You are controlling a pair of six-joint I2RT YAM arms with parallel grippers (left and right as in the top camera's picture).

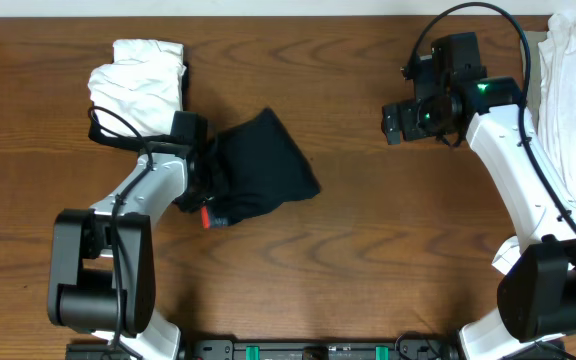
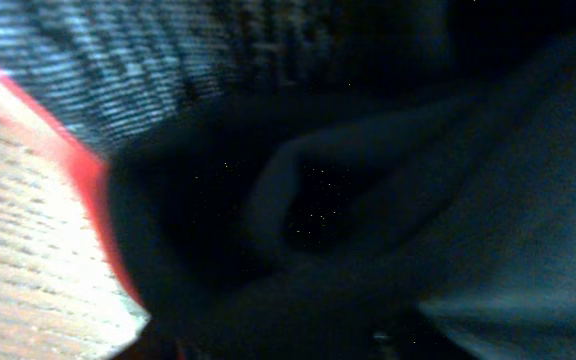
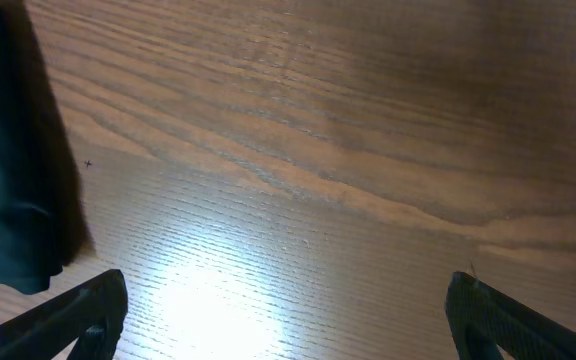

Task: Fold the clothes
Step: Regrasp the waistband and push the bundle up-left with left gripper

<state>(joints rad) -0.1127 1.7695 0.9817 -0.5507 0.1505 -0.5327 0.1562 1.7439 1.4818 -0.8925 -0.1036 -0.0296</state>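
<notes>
Left gripper (image 1: 204, 193) sits at the left edge of the crumpled black fabric leggings (image 1: 263, 170), grey waistband edged red, centre-left on the brown wooden table (image 1: 368, 260). Fabric hides its jaws, so cannot tell their width. The bundle's length runs rightward from it. Right gripper (image 1: 396, 122) spread wide, empty, well apart.

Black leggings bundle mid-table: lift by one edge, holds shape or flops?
Probably flops: the black leggings lie in soft rumpled folds, so layers would likely unfurl. Likely light: thin fabric. Pushed, they would probably bunch rather than slide on the wooden table.

The leggings (image 1: 268, 165) are black, waistband (image 2: 118, 70) grey edged red — folded garment (image 1: 143, 75) white, table (image 1: 368, 280) brown wood-grain.
</notes>
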